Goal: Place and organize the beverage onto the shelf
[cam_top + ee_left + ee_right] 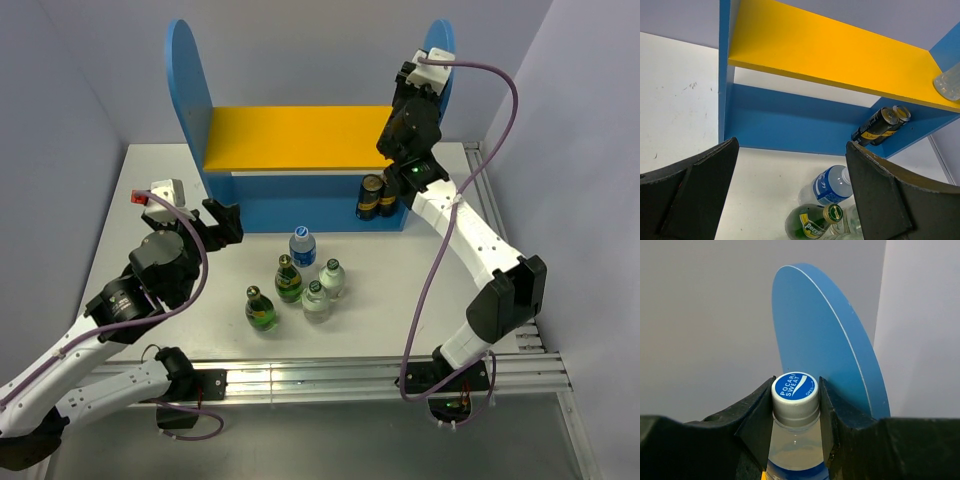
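pocari sweat bottle point(795, 427) clamped in right claw point(795, 396)

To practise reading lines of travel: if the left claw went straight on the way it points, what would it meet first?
Probably the shelf: its blue back wall under the yellow board, left of the dark cans. The open left claw seems aimed above the bottles; depth is unclear.

Upright bottles point(289, 280) before blue-yellow shelf point(300, 135)
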